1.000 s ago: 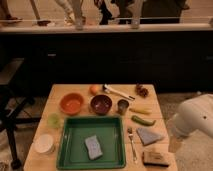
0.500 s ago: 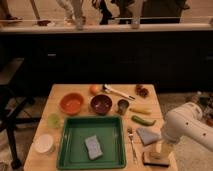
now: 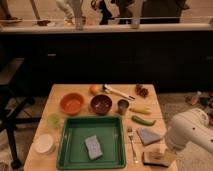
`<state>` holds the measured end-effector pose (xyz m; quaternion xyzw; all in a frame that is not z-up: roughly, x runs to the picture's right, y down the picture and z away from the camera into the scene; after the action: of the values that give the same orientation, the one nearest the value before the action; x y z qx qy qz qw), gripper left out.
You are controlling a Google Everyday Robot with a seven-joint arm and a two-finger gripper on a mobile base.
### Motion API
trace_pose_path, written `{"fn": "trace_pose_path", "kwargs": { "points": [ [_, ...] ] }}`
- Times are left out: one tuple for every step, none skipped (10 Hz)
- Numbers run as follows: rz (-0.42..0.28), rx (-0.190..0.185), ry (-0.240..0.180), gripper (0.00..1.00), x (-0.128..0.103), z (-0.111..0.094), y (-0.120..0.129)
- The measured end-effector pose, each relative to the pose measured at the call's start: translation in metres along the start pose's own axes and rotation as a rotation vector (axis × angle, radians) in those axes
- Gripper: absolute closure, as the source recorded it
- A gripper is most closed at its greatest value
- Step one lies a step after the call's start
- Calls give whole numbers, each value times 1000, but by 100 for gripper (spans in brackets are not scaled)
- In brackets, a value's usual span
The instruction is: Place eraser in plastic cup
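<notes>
The eraser (image 3: 153, 158), a brown-topped block on a black base, lies at the table's front right corner. My gripper (image 3: 165, 151) hangs at the end of the white arm (image 3: 187, 131), right over the eraser's right end. The plastic cup (image 3: 54, 120), small and pale green, stands near the table's left edge, left of the green tray (image 3: 65, 147).
A grey-blue sponge (image 3: 92, 147) lies in the tray. Orange bowl (image 3: 72, 103), dark red bowl (image 3: 101, 104), small dark metal cup (image 3: 123, 106), white tub (image 3: 44, 143), fork (image 3: 132, 145), grey cloth (image 3: 148, 135), green vegetable (image 3: 143, 120), orange fruit (image 3: 94, 89) and a brush (image 3: 118, 92) crowd the table.
The white arm has swung in from the right and down toward the table's front right corner; the gripper end now sits over the eraser. Nothing on the table has moved.
</notes>
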<state>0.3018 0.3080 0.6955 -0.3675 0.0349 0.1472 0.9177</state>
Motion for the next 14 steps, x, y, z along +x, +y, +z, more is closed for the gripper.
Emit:
{"fn": "trace_pose_path", "kwargs": {
  "points": [
    [15,5,1,20,1,1,4],
    [27,19,3,20,-5,8,6],
    [37,40,7,20,-7,14,7],
    [50,61,7,20,-8,18,8],
    [63,68,0,20,-8,19,9],
    [71,79,-13,20,-9,22,9],
    [88,80,-29,20,-6,25,11],
    [103,82,-52,20,-5,27,12],
    [114,80,-90,20,-2,31,14],
    [119,79,-131,20,1,33,14],
    [117,74,-152,20,1,34,13],
    [112,68,-167,20,1,37,13],
    [104,59,-171,20,0,39,13],
    [89,50,-173,20,-2,42,12]
  ]
}}
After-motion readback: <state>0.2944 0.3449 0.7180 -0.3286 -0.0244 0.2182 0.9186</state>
